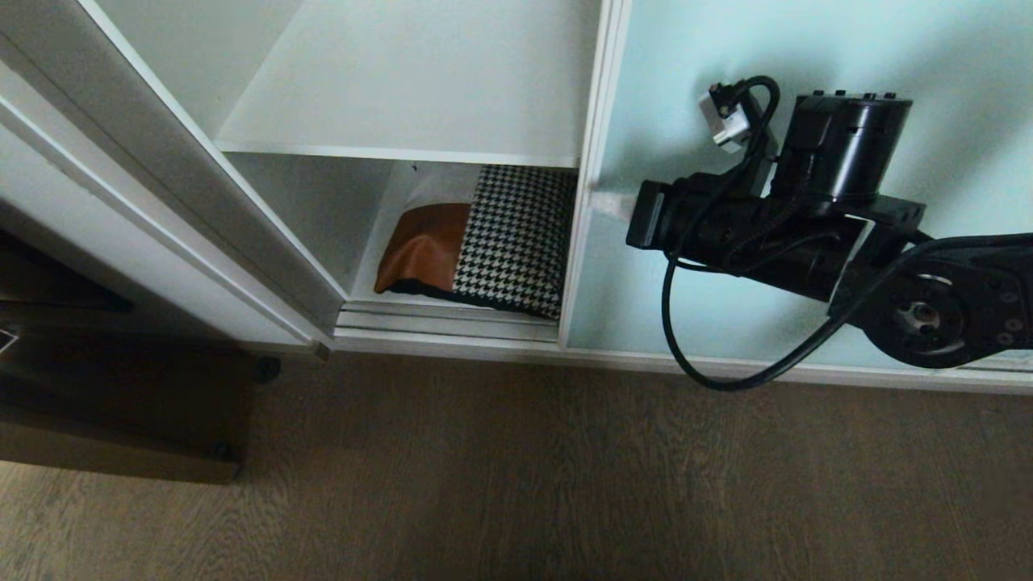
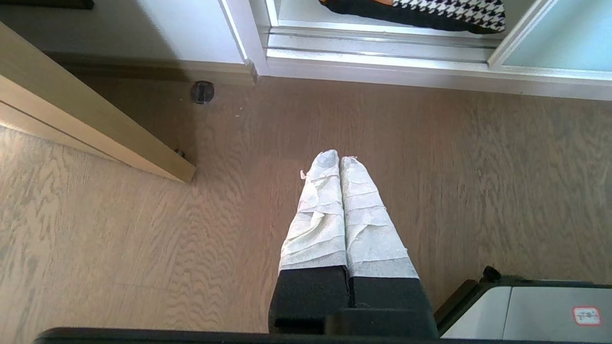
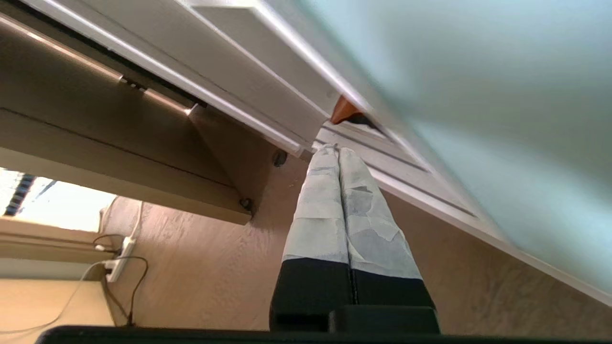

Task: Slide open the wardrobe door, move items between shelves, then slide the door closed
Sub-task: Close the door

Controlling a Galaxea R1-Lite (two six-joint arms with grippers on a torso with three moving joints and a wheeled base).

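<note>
The square patchwork cushion (image 1: 492, 246), brown leather beside black-white houndstooth, lies on the bottom white laminate shelf (image 1: 379, 250); the flat white shelf above (image 1: 420, 89) holds nothing visible. The right gripper (image 1: 611, 206), its taped fingers (image 3: 330, 200) pressed together and holding nothing, stretches level across the frosted pale aqua sliding door (image 1: 807, 48), its tips at the door's silver-white frame, with the cushion just beyond them. The left gripper (image 2: 339, 160) hangs closed over the wood floor (image 2: 478, 191).
</note>
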